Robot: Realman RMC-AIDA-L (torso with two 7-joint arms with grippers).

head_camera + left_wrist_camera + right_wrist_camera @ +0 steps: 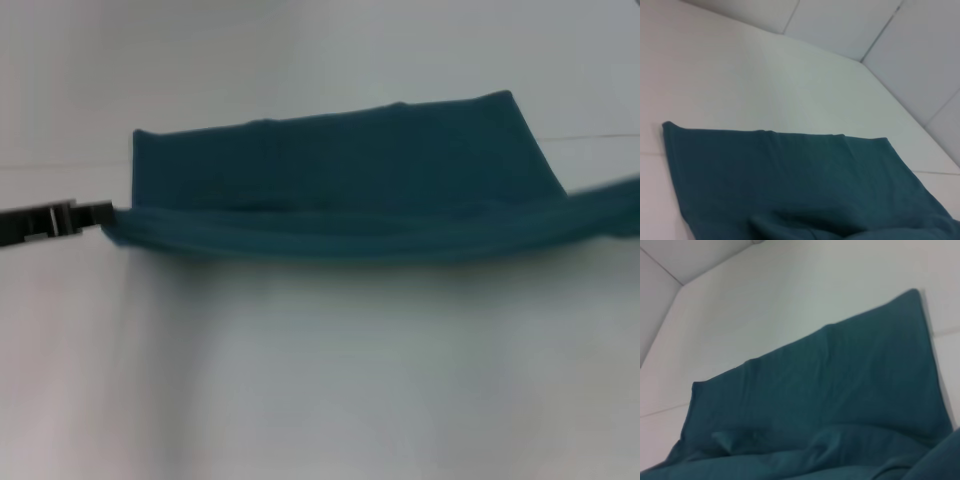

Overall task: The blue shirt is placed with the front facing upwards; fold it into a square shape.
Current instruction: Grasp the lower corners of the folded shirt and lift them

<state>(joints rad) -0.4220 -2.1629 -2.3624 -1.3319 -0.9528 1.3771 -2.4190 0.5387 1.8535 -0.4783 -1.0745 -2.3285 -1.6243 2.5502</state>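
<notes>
While left gripper (108, 212) jaws pinch the blue shirt (340, 180) hem, we lift w/ both sides level; right gripper unseen.

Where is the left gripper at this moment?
In the head view, the left gripper is at the left edge, at the near left corner of the blue shirt on the white table.

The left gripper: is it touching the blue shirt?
Touching. In the head view the left gripper meets the blue shirt at its near left corner, no gap showing.
</notes>
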